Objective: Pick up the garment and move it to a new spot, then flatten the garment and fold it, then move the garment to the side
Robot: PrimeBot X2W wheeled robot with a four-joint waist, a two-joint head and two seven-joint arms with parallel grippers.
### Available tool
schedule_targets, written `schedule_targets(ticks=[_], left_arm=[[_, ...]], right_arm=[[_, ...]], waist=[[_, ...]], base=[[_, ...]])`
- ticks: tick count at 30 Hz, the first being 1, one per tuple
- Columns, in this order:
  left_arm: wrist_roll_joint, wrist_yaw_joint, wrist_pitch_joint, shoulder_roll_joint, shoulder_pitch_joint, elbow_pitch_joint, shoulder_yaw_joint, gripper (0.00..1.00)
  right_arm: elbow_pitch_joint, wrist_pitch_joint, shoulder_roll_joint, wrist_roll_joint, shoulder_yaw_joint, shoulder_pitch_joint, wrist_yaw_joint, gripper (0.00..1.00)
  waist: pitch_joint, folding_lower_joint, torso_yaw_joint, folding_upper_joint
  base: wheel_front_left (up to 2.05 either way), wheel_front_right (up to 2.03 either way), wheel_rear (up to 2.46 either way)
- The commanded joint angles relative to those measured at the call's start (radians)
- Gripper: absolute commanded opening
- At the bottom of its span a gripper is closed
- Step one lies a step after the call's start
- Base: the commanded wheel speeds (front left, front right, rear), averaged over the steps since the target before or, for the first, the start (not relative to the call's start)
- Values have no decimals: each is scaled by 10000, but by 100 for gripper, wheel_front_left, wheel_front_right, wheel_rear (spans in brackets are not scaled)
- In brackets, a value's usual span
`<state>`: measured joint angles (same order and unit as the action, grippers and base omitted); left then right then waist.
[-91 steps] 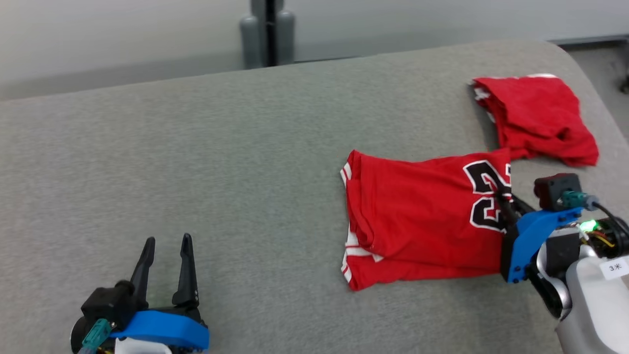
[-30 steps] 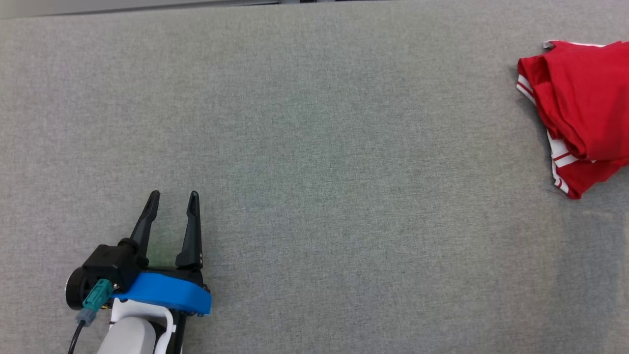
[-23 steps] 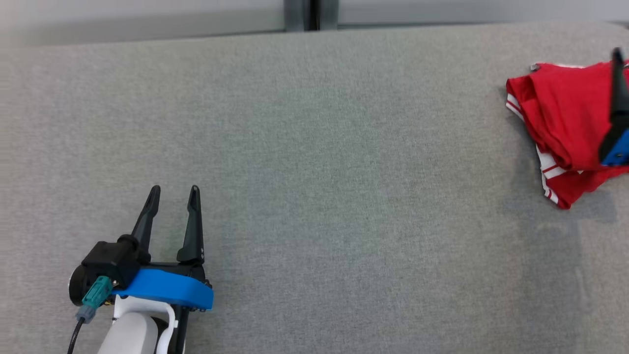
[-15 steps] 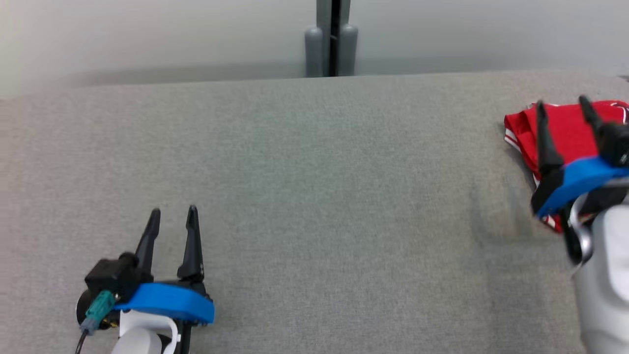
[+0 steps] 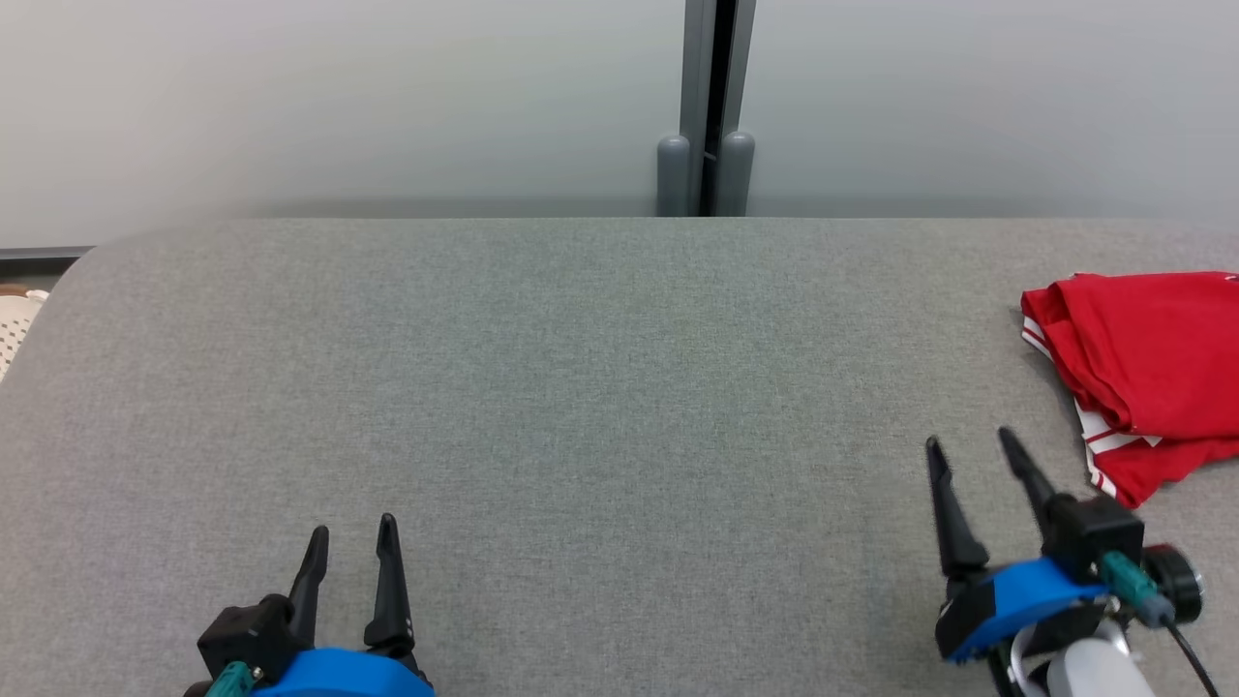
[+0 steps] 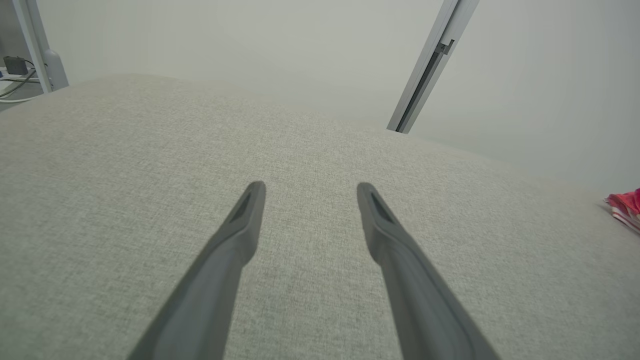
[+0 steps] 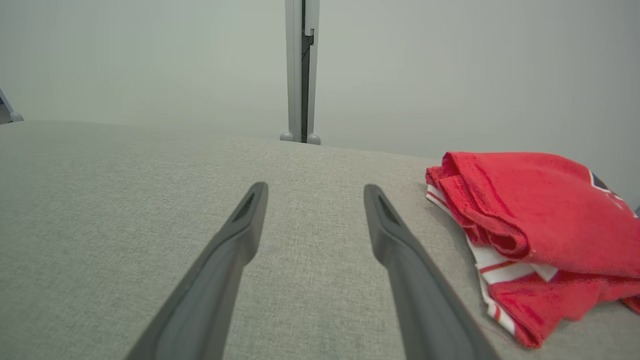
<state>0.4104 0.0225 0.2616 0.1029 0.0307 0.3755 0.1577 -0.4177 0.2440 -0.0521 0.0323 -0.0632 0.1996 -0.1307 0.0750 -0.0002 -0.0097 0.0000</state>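
Observation:
The garment [image 5: 1142, 378] is a red jersey with white trim, lying folded in a loose stack at the right edge of the grey padded table [image 5: 581, 387]. It also shows as the red garment [image 7: 530, 225] to the right of my right fingers, and a sliver of the garment [image 6: 625, 207] sits far right in the left wrist view. My right gripper [image 5: 968, 440] is open at the lower right, just left of the garment and apart from it. My left gripper [image 5: 353, 528] is open and empty at the lower left, over bare fabric.
A grey wall with a dark vertical post [image 5: 710, 106] runs behind the table's far edge. A white perforated object [image 5: 12, 324] peeks past the table's left corner. Bare grey fabric stretches between the two grippers.
The head camera has tilted up, so the wall and far edge show now. My right gripper has drawn back off the garment and sits left of it, lower in view. The garment lies still.

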Motion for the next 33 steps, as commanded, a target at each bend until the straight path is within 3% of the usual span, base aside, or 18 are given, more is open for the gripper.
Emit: schedule_targets(ticks=[1,8,32,33], left_arm=[[-78,-34,42,-13,-71,-1,-19,100],[-149,-45,45,-138,-247,53,-60,100],[-207,8,46,-170,-445,147,52,100],[-195,19,46,-164,-435,117,52,0]], right_arm=[[123,83,14,-349,142,-314,-1,100],[509,221,9,-1528,557,-1174,-1,100],[752,224,12,-1815,795,-1574,-1,100],[748,224,12,-1820,784,-1568,-1,0]], waist=[[-50,2,20,0],[-321,2,-23,0],[-660,2,-77,0],[-654,2,-72,0]], base=[[0,0,0],[0,0,0],[0,0,0],[0,0,0]])
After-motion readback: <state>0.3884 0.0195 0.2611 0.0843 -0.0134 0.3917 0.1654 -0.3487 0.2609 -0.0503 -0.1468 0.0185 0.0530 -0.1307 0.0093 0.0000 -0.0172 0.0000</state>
